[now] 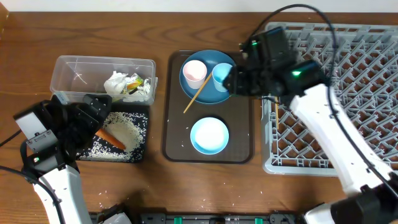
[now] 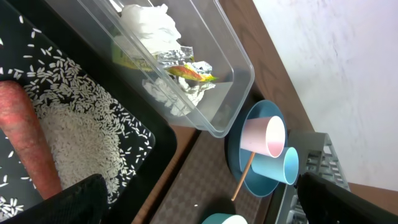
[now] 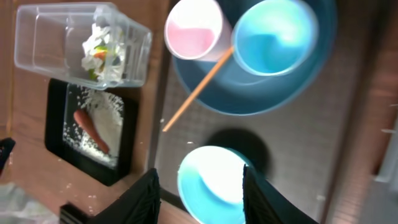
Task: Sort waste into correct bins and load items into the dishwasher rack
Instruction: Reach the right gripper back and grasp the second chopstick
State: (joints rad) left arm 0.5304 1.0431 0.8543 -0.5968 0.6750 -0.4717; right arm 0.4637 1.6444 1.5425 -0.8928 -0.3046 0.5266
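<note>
My left gripper [image 1: 93,117] [image 2: 205,208] hangs open over the black tray [image 1: 142,134], where the orange carrot [image 1: 112,138] [image 2: 28,137] lies in loose rice [image 1: 127,127] [image 2: 74,143]. The clear box [image 1: 74,71] [image 2: 230,93] holds the white tissue [image 1: 117,83] [image 2: 149,25] and the yellow-green wrapper [image 1: 134,84] [image 2: 186,71]. My right gripper [image 1: 230,79] [image 3: 199,180] is closing above the blue plate [image 1: 214,94] [image 3: 261,99], beside the light blue cup [image 1: 221,76] [image 3: 273,37]. The pink cup [image 1: 194,72] [image 3: 193,31] and a chopstick [image 1: 196,98] [image 3: 196,93] also rest on the plate. The pale bowl [image 1: 209,135] [image 3: 205,183] lies below.
Plate and bowl sit on a dark brown serving tray [image 1: 177,149] in the middle of the wooden table. The grey dishwasher rack [image 1: 367,74] fills the right side, with my right arm crossing over it. A few rice grains lie on the table near the front.
</note>
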